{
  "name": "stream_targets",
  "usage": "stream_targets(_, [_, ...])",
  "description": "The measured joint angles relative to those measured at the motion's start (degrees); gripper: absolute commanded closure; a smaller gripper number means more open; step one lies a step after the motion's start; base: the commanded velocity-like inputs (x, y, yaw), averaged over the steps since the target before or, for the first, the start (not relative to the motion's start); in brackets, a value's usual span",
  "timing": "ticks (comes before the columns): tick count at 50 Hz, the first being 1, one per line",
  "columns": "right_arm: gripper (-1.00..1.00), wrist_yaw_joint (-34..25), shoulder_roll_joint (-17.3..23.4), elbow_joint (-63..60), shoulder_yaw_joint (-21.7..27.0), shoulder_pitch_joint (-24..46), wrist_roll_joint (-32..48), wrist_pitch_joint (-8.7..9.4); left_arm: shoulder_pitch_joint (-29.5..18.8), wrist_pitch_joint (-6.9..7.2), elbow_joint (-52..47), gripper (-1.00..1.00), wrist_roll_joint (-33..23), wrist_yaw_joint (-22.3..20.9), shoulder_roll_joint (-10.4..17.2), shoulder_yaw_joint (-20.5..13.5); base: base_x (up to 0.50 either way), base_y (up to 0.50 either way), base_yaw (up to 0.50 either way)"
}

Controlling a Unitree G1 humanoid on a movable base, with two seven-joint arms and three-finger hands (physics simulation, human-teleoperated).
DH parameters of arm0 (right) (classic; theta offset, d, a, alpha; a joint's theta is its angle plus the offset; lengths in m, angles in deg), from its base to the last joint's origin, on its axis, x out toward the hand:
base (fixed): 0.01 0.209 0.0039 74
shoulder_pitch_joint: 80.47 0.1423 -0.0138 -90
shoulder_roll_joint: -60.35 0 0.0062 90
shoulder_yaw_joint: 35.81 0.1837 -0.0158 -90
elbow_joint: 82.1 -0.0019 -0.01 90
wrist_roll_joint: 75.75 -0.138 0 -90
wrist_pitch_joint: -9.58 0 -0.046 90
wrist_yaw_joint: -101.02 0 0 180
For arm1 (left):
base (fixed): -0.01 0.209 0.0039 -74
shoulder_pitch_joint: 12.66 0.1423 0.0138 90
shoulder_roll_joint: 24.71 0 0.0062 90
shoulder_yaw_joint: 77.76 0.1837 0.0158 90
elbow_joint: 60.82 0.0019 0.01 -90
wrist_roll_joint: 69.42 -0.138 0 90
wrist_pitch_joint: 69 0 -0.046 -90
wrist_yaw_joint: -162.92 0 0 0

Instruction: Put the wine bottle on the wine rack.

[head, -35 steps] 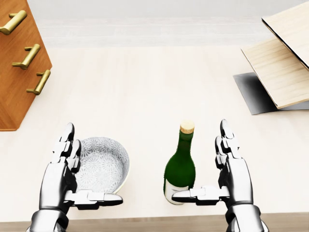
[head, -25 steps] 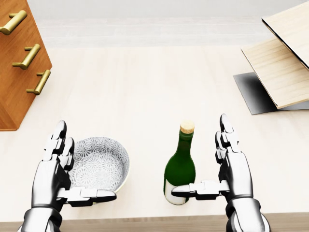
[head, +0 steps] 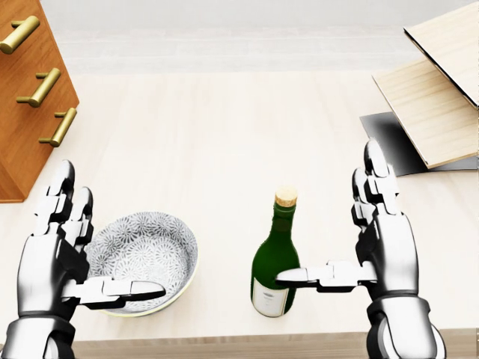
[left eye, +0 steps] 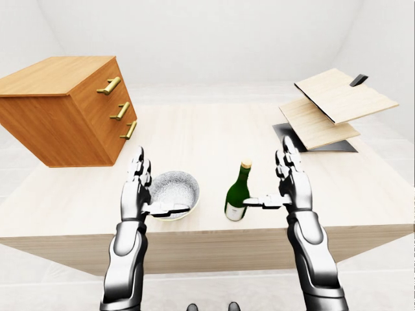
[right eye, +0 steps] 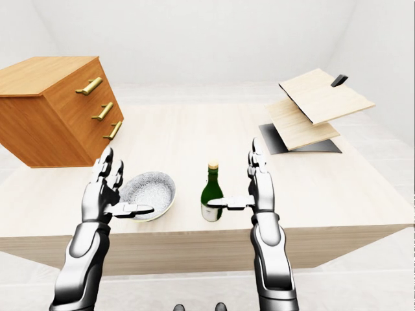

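Note:
A green wine bottle [head: 274, 258] with a cork top and a white label stands upright on the pale wooden table [head: 224, 134], near its bottom edge in the head view. My right hand [head: 337, 232] is open just right of it, fingers straight up, and the thumb reaches across to the bottle's lower body. My left hand [head: 105, 235] is open too, standing at the left side of a patterned bowl [head: 150, 250] with its thumb over the bowl. The wine rack [left eye: 327, 107], slanted light wood boards on a black base, sits at the table's right.
A wooden drawer chest [left eye: 68, 107] with several brass handles stands tilted at the table's left. The table's near edge [head: 224, 348] runs just under both wrists. White floor and walls lie beyond the table.
My left hand has drifted left and a little up, away from the bowl's middle. My right hand has risen and shifted slightly right. The view has moved a touch to the right.

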Motion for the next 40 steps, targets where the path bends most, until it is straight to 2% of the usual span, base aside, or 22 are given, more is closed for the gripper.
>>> stream_targets(10, [-1.0,0.0,0.1,-5.1,1.3,-0.8,-0.4,0.0,2.0,0.0,-5.0,-1.0,-0.1,-0.5,-0.4,-0.2,-0.07,-0.24,0.0])
stream_targets(27, [-1.0,0.6,0.0,-9.5,1.2,-1.4,0.3,0.0,3.1,0.0,-11.2,-1.0,-0.8,-0.9,-1.0,0.5,-0.48,-0.03,0.0])
stream_targets(36, [-1.0,-0.4,-0.7,-11.6,2.3,-2.0,-2.7,0.0,3.2,0.0,-11.6,-1.0,-1.0,-1.0,-1.1,0.7,-0.01,0.0,0.0])
stream_targets(40, [-1.0,-0.4,-0.6,-11.6,2.6,-2.3,-3.5,0.0,3.3,0.0,-11.2,-1.0,-1.0,-1.2,-1.2,0.7,0.0,0.0,0.44])
